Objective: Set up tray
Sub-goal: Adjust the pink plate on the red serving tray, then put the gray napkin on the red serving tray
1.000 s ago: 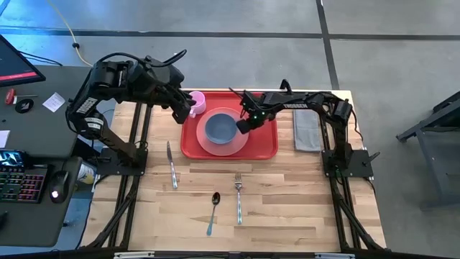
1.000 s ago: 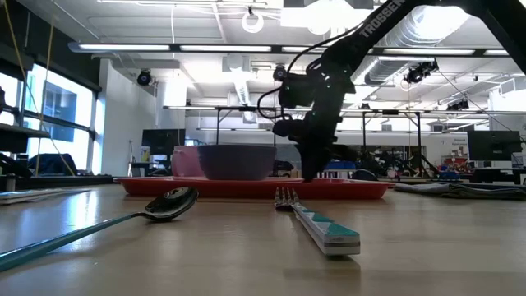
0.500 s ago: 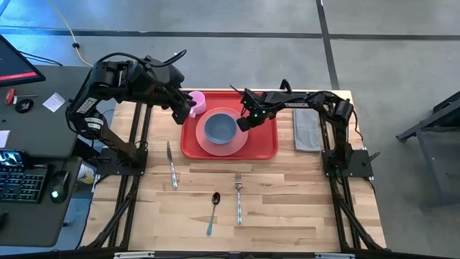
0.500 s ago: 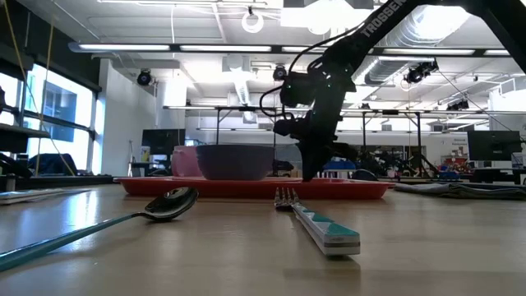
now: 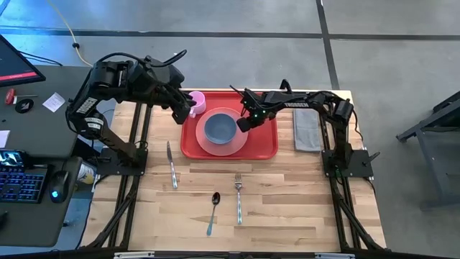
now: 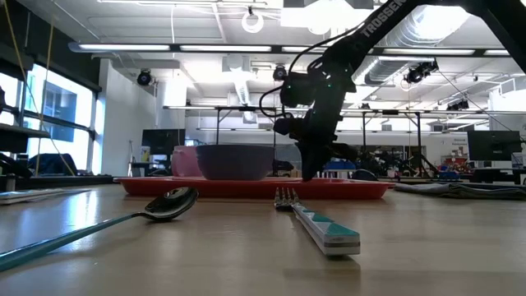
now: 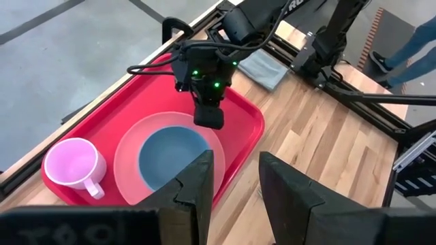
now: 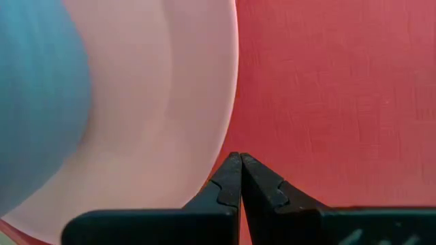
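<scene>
The red tray lies at the table's far middle. On it rest a salmon-pink plate with a blue bowl in it and a pink cup at the tray's far left corner. My right gripper is shut and points steeply down at the plate's right rim, just over the tray floor. My left gripper hangs high above the tray's left end, open, with nothing between its fingers. My right gripper comes from above and the table's right, its shut fingertips right at the plate's right rim and low over the tray floor. Whether they touch the rim or the tray, I cannot tell.
A knife, a spoon and a fork lie on the wooden table nearer than the tray. A folded grey cloth lies to the tray's right. A desk with a keyboard and mouse stands beyond the table's left edge.
</scene>
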